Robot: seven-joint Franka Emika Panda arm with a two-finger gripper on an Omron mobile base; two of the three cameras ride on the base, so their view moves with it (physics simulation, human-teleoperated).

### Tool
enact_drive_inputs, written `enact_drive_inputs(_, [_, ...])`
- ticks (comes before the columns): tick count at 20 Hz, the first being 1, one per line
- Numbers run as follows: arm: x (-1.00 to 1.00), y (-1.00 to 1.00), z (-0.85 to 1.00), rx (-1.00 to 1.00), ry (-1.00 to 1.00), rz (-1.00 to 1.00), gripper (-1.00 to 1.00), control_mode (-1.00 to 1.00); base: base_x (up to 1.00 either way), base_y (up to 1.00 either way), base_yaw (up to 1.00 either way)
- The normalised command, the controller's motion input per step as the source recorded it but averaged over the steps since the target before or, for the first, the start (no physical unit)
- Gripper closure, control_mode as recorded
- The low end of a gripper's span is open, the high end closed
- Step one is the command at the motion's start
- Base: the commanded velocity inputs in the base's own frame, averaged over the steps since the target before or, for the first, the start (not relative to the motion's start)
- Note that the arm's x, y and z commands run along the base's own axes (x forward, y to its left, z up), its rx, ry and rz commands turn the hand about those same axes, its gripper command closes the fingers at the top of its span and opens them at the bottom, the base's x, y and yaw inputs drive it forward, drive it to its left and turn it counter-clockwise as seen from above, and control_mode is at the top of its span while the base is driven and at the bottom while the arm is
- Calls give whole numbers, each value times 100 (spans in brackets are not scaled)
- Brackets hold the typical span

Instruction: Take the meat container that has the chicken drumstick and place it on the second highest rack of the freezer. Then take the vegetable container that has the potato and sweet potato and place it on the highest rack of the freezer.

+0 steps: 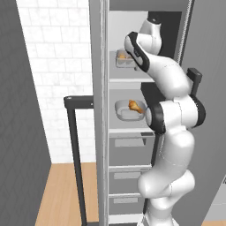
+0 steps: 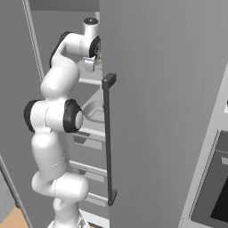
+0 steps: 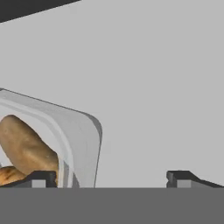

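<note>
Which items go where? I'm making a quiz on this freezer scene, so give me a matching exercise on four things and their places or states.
Things:
1. vegetable container
2. meat container
3. pincer
4. freezer door handle

Places or states:
A. open, one finger tip at the tray's wall
B. long black bar on the grey door
C. on the highest rack
D. on the rack just below the top one, holding the chicken drumstick

Pairs: 1-C, 2-D, 3-A, 4-B
</note>
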Motion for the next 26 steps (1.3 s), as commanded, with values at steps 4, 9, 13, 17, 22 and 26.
enact_drive_inputs(4, [-42,5,-1,1,-34,-1,-100,-100,0,0,0])
enact_drive_inputs(9, [-46,17,1,1,-44,-6,-100,-100,0,0,0])
enact_drive_inputs(13, [-70,2,61,1,-38,-7,-100,-100,0,0,0])
enact_drive_inputs(17, [-100,0,85,0,-18,-1,-100,-100,0,0,0])
enact_drive_inputs(22, [-100,0,34,0,3,0,-100,-100,0,0,0])
enact_drive_inputs(26, [-100,0,10,0,27,0,-100,-100,0,0,0])
